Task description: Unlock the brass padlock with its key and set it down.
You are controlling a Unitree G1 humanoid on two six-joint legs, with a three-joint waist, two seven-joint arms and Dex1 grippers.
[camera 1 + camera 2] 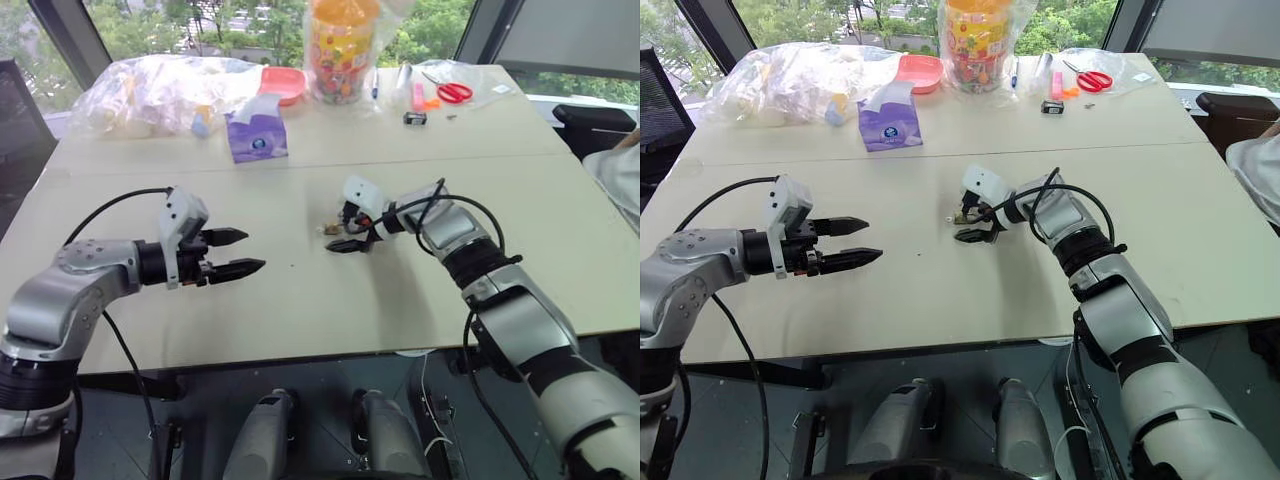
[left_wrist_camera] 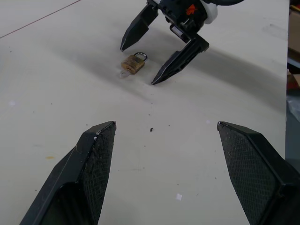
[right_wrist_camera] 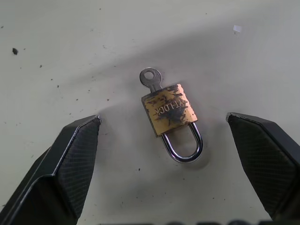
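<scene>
Then | brass padlock [image 3: 169,114] lay flat on table [image 1: 300,300], key [image 3: 151,78] in its base | right gripper [image 2: 139,64] poised over it, jaws wide, empty | left gripper [image 1: 238,252] apart, jaws spread, empty

An office or meeting room: 2 pale tables [image 1: 300,300] pushed together, scissors [image 1: 452,92], large windows [image 1: 250,20] facing trees.

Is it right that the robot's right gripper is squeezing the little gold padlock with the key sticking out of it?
Not quite. The right gripper is open, with its fingers on either side of the brass padlock, not touching it. The padlock lies on the table with the key in it, as the right wrist view shows.
</scene>
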